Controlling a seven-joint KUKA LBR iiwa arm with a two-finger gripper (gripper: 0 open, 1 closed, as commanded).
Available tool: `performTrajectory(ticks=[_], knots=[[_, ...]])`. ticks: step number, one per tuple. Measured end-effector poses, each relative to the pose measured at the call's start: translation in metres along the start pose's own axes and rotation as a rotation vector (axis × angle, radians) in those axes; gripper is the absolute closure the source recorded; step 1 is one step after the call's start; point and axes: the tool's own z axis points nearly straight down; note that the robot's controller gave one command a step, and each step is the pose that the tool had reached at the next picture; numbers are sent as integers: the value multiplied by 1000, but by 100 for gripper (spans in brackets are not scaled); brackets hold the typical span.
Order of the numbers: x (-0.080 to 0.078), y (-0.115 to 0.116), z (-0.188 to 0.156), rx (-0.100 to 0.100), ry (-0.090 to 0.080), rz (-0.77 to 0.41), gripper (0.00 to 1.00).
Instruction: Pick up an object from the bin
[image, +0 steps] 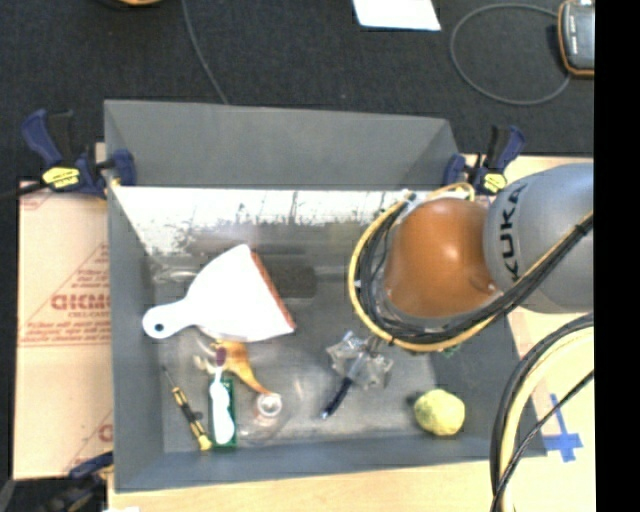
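We see a slim dark blue pen (336, 398) lying flat on the grey floor of the bin (385, 425), close to the front wall and a little right of the middle. It lies at a slant, its lower end toward the front left and its upper end just under the claw (362, 362).

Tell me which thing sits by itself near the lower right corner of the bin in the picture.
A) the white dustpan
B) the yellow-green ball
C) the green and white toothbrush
B: the yellow-green ball lies alone near the lower right corner of the bin, while the white dustpan and the green and white toothbrush lie over on the picture's left side.
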Motion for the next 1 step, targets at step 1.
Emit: performTrajectory(ticks=[1], knots=[[1,2,-29,-9,7,2,100]])
